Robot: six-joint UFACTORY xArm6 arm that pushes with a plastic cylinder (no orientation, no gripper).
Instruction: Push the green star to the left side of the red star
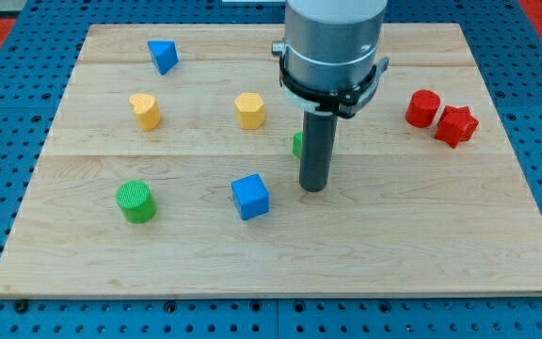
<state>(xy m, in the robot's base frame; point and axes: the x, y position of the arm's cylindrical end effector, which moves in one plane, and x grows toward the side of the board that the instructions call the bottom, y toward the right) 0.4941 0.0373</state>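
Note:
The green star (297, 144) is almost wholly hidden behind my rod; only a sliver of green shows at the rod's left edge, near the board's middle. The red star (456, 125) sits at the view's right, touching or nearly touching a red cylinder (422, 108) to its upper left. My tip (312, 186) rests on the board just below the green star, far to the left of the red star.
A blue cube (250, 197) lies left of my tip. A green cylinder (136, 201) is at lower left. A yellow block (145, 110) and a yellow hexagonal block (250, 110) sit at upper left, a blue triangular block (163, 56) near the top. The wooden board (422, 245) ends in blue pegboard.

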